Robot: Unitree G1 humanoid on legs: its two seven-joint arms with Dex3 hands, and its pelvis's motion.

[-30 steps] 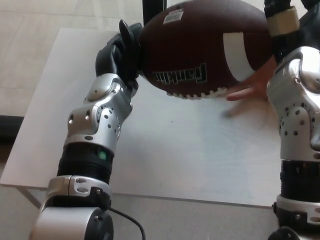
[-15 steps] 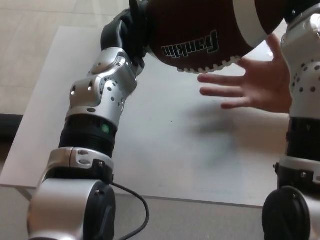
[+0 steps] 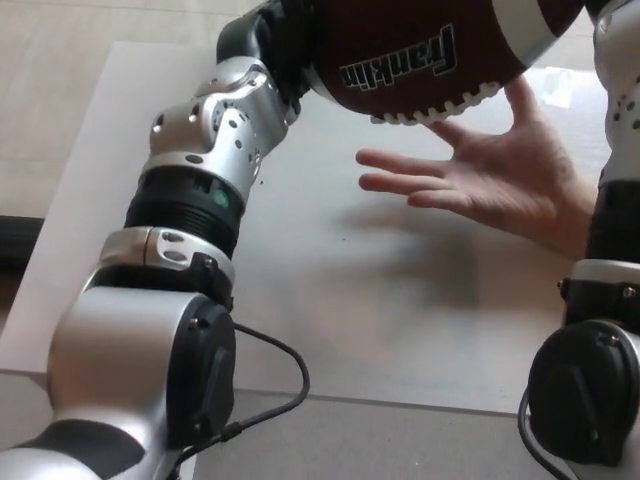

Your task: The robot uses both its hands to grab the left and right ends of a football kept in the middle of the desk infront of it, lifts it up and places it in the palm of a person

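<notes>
Head view: the brown leather football (image 3: 420, 50) with white lacing, a white stripe and the black word "Franklin" printed on it sits at the top of the picture, cut off by the upper edge, raised well clear of the white counter (image 3: 400, 300). Its laced underside faces down, and the lacing lies just at the raised thumb of the person's hand below.

The robot's left arm (image 3: 190, 210), silver with black joints, rises from the lower left corner of the picture and bends up to the ball's left end. The black left hand (image 3: 275, 40) presses against that end, its fingers wrapped on the leather, so it has hold of the football there; only part of the hand shows before the picture's top edge.

The robot's right arm (image 3: 610, 300) stands along the right edge of the picture, a black round joint low down and a silver wrist section at the top right corner. The right hand itself lies beyond the frame, so its grip cannot be seen.

A person's bare hand (image 3: 500, 180) reaches in from the right, palm up, fingers spread and pointing toward the counter's left edge. It hovers above the counter's middle, directly under the football's right half. A black cable (image 3: 270, 390) loops off the left arm near the counter's near edge.
</notes>
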